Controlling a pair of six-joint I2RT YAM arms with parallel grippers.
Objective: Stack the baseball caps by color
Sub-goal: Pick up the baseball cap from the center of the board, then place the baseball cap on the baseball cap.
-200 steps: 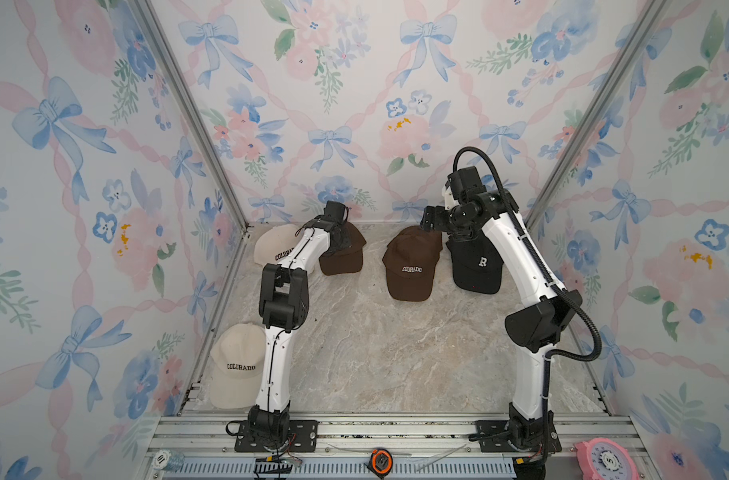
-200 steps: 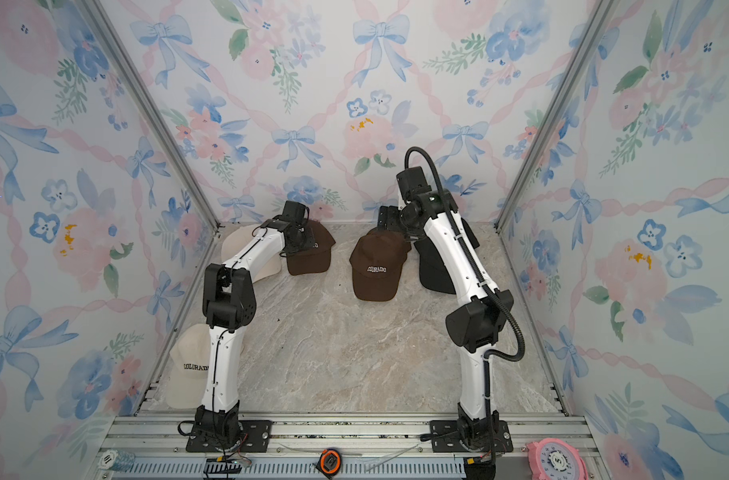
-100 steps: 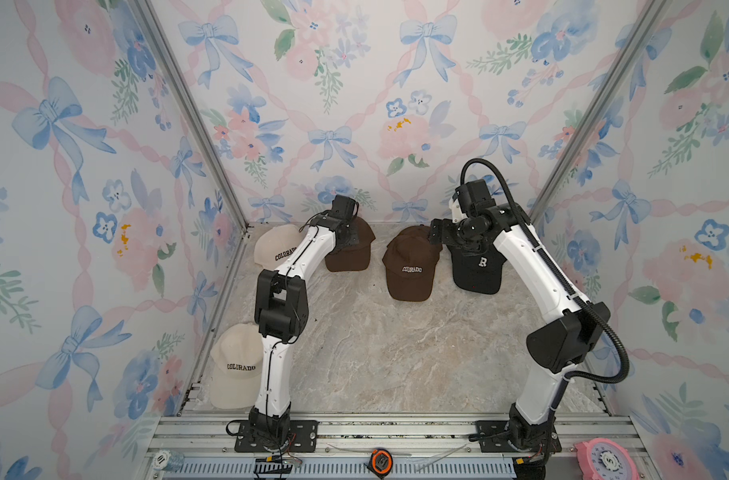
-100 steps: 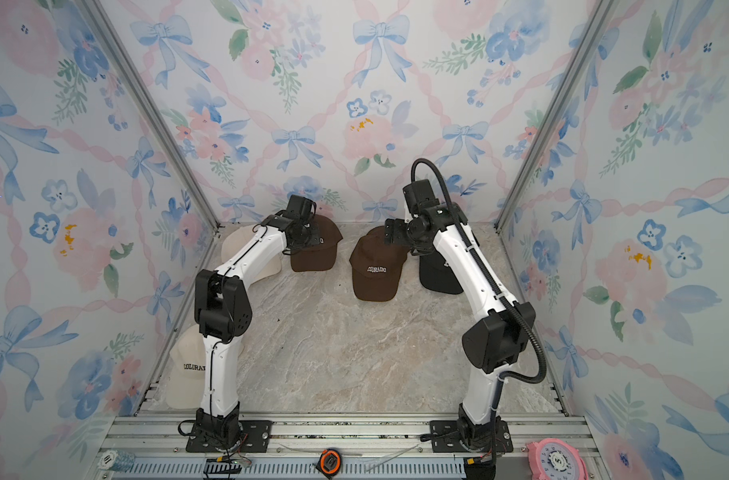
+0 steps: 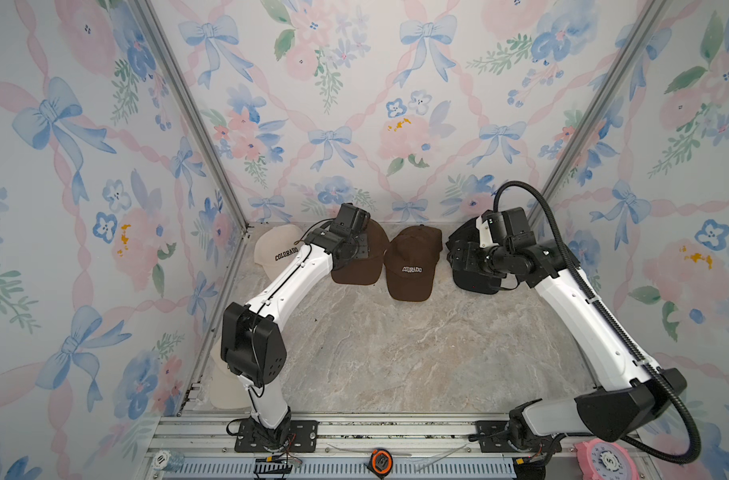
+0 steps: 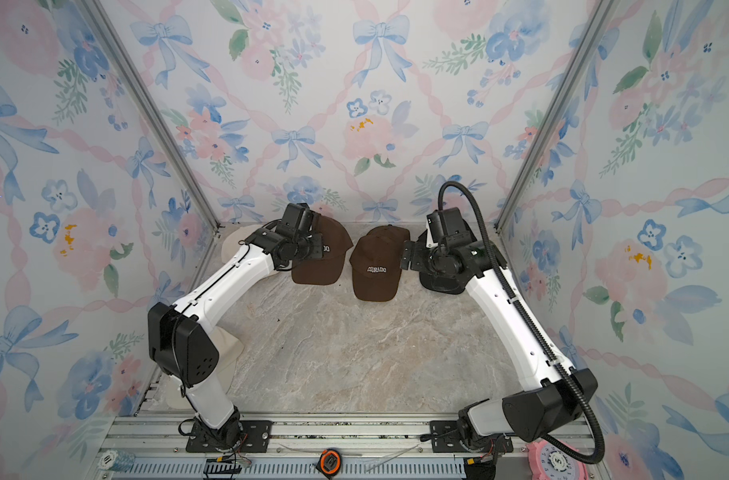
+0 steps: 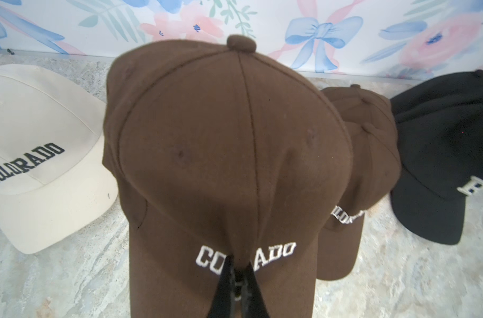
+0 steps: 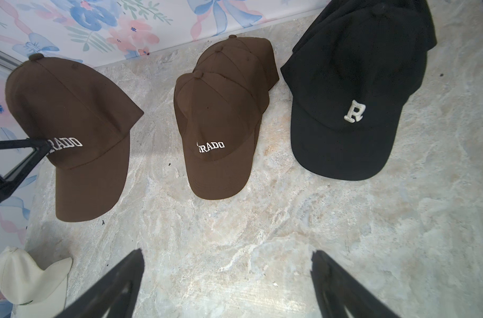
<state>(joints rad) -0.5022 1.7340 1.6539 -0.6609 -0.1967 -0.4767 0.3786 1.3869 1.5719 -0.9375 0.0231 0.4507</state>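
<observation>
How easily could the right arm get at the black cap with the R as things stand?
Probably yes: the right tool is open and empty, close to the black cap, and nothing covers the cap.

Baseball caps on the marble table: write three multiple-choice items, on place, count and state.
1. Where does the black fabric cap with the white R lie?
A. beside the stack of brown COLORADO caps
B. on a cream cap
C. by the left arm's base

2. How many cream fabric caps show in a top view?
A. one
B. two
C. four

3. The left fingers are:
A. open
B. shut on a cream cap
C. shut on a brown COLORADO cap

Key: 1 A, side by side in the right wrist view; 2 B, one in the far corner, one at the near edge; 3 C, pinching its front in the left wrist view.
</observation>
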